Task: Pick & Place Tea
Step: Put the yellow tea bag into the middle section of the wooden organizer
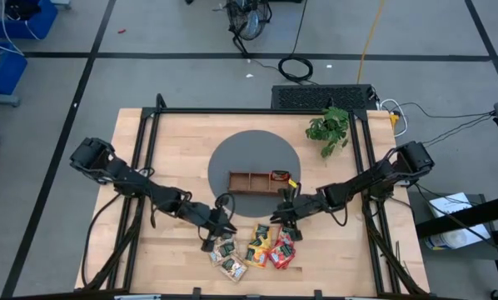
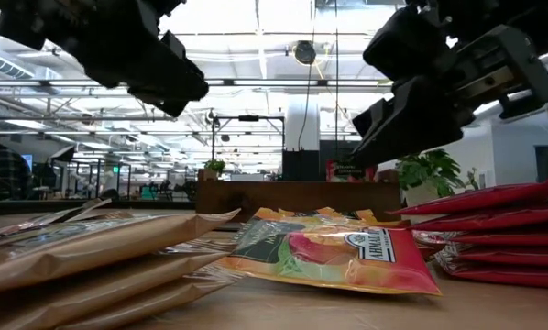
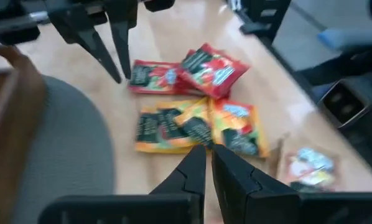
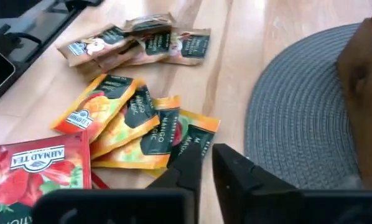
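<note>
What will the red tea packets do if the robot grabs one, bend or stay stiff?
The red tea packets look thin and flat, so one would probably bend a little. They seem light for their size. They lie overlapping in a pile with shiny wrappers, so a push might well slide one off.

The tea sachets [image 4: 120,112] come in three colourings: red ones printed with strawberries and a white label, orange-yellow ones with black-green label panels, and pale brownish ones with dark green panels. The round mat [image 1: 255,162] is grey with a fine woven texture. The tray [image 1: 257,181] is brown wood. The surface [image 1: 182,150] is light wood, the plant [image 1: 328,129] green, the fingers [image 4: 232,165] black.
</note>
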You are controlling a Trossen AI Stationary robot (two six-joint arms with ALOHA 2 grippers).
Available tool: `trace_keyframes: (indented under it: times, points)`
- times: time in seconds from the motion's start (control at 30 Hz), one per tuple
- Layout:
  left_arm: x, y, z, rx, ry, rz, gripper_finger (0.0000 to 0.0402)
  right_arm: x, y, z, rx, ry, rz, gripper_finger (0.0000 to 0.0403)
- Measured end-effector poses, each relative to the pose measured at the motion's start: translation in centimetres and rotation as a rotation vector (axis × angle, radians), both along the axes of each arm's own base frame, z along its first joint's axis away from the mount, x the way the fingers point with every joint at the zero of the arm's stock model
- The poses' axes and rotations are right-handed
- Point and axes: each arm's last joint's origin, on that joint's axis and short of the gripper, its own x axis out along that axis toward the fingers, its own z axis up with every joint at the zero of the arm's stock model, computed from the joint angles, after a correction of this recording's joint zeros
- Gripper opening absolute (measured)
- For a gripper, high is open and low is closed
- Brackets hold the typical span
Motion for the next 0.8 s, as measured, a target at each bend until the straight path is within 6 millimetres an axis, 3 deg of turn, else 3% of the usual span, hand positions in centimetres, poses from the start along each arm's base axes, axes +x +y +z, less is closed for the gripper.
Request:
trace_keyframes:
  times: [0.2,0.4,0.53,0.8]
  points:
    - [0.7,-1.4,-0.6,-0.088,0.017,0.018,0.0035,-0.2,0.6,0.0,0.139,0.049,0.02,0.0103]
    - [5.6,-4.4,-1.7,-0.134,0.07,-0.048,0.0035,-0.3,0.9,-0.1,0.235,0.093,-0.019,0.0153]
    - [8.2,-6.4,-1.7,-0.144,0.163,-0.119,0.0035,-0.5,1.4,-0.1,0.281,0.111,-0.029,0.0166]
    - [10.2,-8.8,-3.5,-0.134,0.374,-0.07,0.0035,-0.5,2.7,-1.9,0.364,0.191,-0.047,0.0169]
